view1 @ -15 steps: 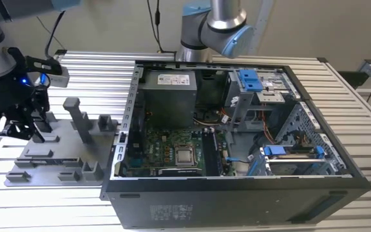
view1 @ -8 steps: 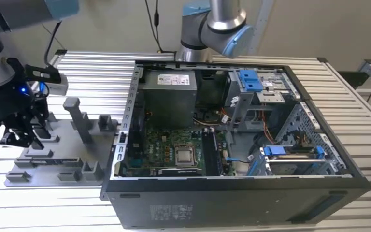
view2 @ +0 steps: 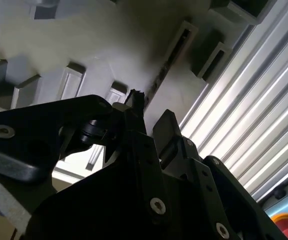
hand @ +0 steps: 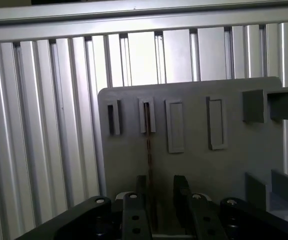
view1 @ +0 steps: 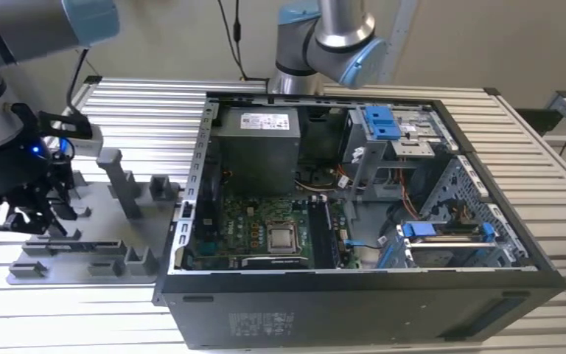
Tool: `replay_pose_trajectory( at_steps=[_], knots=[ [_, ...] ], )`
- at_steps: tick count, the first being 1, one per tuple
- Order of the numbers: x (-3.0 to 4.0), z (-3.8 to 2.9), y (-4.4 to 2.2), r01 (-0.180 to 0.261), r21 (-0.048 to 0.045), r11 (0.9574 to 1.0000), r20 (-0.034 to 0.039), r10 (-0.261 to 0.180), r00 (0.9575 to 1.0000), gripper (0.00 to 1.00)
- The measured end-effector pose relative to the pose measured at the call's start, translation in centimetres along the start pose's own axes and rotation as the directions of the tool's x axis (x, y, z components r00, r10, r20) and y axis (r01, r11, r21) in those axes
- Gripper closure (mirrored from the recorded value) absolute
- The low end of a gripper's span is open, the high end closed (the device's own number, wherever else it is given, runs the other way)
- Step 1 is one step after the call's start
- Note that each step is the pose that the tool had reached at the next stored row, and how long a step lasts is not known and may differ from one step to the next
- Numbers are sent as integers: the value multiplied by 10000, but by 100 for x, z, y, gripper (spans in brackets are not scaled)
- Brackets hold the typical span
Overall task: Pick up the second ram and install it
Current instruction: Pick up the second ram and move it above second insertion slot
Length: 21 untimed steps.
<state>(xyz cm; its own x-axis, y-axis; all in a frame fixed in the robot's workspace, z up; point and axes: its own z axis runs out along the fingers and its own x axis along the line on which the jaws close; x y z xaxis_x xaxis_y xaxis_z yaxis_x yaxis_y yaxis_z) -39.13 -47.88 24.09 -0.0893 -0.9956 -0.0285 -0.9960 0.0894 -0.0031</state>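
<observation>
Two jaws of gripper (hand: 160,182) stand apart astride second ram (hand: 147,150), on edge in grey fixture (hand: 194,165) slot, nothing clamped. Prob light, stiff, fragile; grip flat faces mid-length.

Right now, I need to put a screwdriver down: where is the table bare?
The slatted table is bare beyond the far edge of the grey fixture plate and on the exterior view's right of the computer case. Crowded: the plate itself, where the hand hangs among upright blocks.
</observation>
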Motion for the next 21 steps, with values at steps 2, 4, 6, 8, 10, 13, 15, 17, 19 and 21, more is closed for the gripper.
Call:
replay_pose_trajectory(
  at_steps=[2, 4, 6, 8, 10, 13, 15, 17, 19, 21],
  knots=[
    [2, 36, 7, 74, -2, 10000, 0, -74, 10000, 64],
    [4, 70, 10, 142, -4, 9999, 1, -142, 9999, 64],
    [6, 100, 12, 201, -6, 9998, 0, -201, 9998, 64],
    [8, 129, 16, 266, -8, 9996, 1, -266, 9996, 64],
    [14, 158, 21, 325, -11, 9995, 0, -325, 9995, 64],
    [24, 201, 34, 366, -9, 9993, 2, -366, 9993, 64],
    [31, 229, 41, 389, -11, 9992, 1, -389, 9992, 64],
    [37, 258, 47, 409, -13, 9992, 0, -409, 9992, 64],
    [45, 285, 52, 428, -14, 9991, 0, -428, 9991, 64],
    [54, 315, 55, 452, -12, 9990, 2, -452, 9990, 64]
  ],
)
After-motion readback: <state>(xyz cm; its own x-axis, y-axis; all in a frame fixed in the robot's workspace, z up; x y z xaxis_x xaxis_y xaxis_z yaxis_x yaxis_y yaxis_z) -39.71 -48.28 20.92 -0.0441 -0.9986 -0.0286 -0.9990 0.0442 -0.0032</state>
